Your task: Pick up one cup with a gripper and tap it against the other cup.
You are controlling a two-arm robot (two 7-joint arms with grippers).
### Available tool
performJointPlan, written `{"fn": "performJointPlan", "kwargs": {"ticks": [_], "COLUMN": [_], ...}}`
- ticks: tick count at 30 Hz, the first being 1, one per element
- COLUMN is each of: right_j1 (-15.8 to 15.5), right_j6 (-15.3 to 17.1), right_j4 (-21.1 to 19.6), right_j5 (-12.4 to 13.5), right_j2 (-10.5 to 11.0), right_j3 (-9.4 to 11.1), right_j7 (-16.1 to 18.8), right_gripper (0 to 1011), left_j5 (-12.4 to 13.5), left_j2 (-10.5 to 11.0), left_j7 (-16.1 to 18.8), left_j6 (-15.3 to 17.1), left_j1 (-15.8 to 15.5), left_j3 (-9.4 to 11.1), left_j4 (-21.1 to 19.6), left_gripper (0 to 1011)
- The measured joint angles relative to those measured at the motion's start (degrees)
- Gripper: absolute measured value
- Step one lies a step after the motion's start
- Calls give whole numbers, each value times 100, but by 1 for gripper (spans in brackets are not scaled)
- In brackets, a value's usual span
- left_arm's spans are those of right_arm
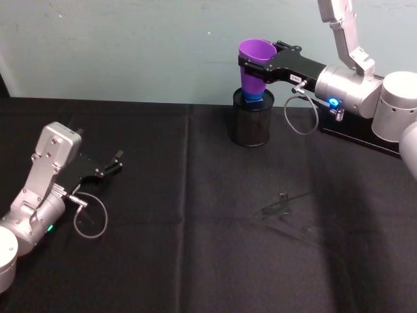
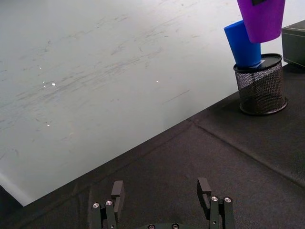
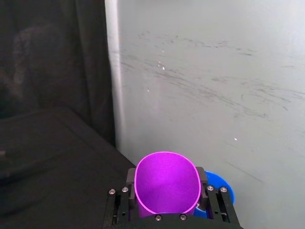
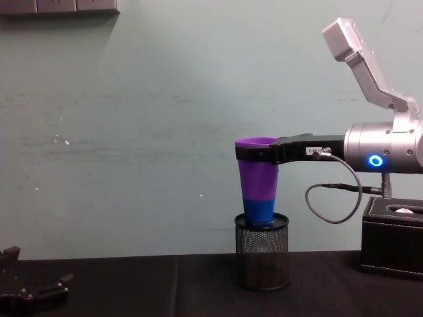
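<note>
Black cloth covers the table [image 1: 195, 261] below a pale wall [image 1: 130, 45]. At the table's back stands a mesh holder [image 1: 251, 120], and the blue cup [image 2: 243, 45] stands upright on top of it. The right gripper [image 4: 258, 153] is clenched on the purple cup [image 4: 258, 175] near its rim, holding it upright just above the holder with its base beside the blue cup. Whether the 2 cups touch, I cannot tell. The left gripper [image 2: 161, 185] rests on the cloth well left of the holder, its 2 fingers spread apart.
</note>
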Motion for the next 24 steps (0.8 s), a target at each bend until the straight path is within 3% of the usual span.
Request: {"fn": "performJointPlan", "kwargs": {"ticks": [6, 13, 20, 24], "right_j1": [-293, -793, -1093, -1333], "right_j6": [254, 585, 782, 933], "right_j4": [-507, -1393, -1952, -2464], "right_j5": [125, 289, 414, 522], "right_j2": [111, 401, 620, 825], "right_j3": [41, -5, -38, -67], "right_j7": [39, 59, 55, 52], "right_gripper": [724, 724, 724, 724], "left_j5": [0, 0, 0, 0], "left_j2": [0, 0, 0, 0], "left_j7": [0, 0, 0, 0], "left_j6": [0, 0, 0, 0], "left_j1": [0, 0, 0, 0], "left_j3": [0, 0, 0, 0], "left_j4": [0, 0, 0, 0], "left_gripper": [1005, 1005, 1005, 1005]}}
